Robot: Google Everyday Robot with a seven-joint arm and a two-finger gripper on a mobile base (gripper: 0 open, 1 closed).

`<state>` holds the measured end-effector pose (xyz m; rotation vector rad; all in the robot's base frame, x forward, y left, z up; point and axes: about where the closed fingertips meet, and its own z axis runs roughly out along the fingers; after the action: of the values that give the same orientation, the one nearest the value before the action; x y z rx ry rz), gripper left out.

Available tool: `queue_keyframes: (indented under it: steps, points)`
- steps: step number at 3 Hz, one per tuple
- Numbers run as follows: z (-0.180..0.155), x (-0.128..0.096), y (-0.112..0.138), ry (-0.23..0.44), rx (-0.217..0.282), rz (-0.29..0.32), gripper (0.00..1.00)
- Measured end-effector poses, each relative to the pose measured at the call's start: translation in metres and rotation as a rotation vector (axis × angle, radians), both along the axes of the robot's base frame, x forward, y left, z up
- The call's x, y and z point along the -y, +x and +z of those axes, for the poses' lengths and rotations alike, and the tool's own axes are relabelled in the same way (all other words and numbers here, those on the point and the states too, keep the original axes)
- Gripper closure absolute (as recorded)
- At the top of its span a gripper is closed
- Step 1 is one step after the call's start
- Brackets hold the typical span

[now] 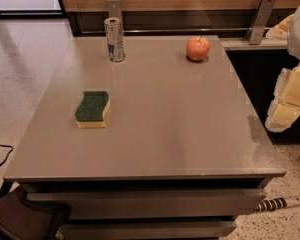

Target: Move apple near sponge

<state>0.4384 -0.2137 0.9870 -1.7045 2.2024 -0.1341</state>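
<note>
The red-orange apple (pixel 197 48) stands upright at the far right of the grey table (pixel 175 134). The sponge (pixel 93 108), dark green on top with a yellow base, lies flat on the left side of the table, well apart from the apple. My gripper (pixel 284 113) hangs at the right edge of the view, beyond the table's right side, away from both the apple and the sponge. It holds nothing that I can see.
A silver and blue drink can (pixel 114 39) stands at the far left of the table, behind the sponge. A wooden wall with metal brackets (pixel 260 18) runs behind the table. A cable (pixel 276 203) lies on the floor at the lower right.
</note>
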Motion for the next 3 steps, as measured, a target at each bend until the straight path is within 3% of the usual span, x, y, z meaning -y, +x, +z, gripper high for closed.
queue_keyframes:
  steps: [1,2,3]
  points:
    - [0.0,0.002,0.004,0.004,0.009,-0.005,0.0]
    - [0.003,0.014,0.024,0.019,0.047,-0.027,0.0]
    - [-0.015,0.039,0.058,0.126,0.126,-0.118,0.0]
